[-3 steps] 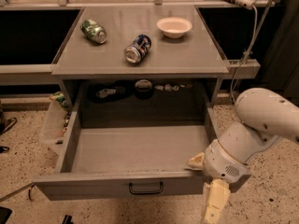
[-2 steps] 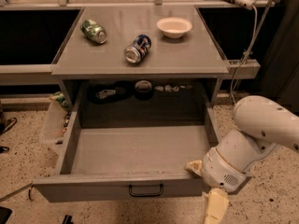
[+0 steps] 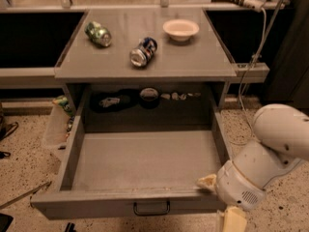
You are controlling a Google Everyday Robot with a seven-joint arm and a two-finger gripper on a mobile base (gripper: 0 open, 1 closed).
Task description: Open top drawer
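Over the preceding second, the top drawer (image 3: 145,161) travelled further out of its housing: its front panel and the small dark loop handle (image 3: 151,208) sat lower in the camera view than before, while the front edge of the table (image 3: 193,57) held its position. The white arm (image 3: 275,144) moved down and outward with the drawer, and the hand (image 3: 224,211) dropped toward the bottom edge of the view, where part of it was cut off. The hand lay at the right front corner of the drawer, well to the right of the handle and not on it. The hand was wide apart, not clamped on the front panel, but it could not be told whether it was touching the panel or only just beside it. The drawer stood extended below the table top, with its plain grey tray exposed almost to the back wall. The green can (image 3: 98,34), the blue can (image 3: 144,51) and the bowl (image 3: 180,29) rested undisturbed on the table. Judged from this extension, the opening action was essentially complete. The remaining step would probably be to free the hand from the corner and retract the arm without pushing the front panel back in.
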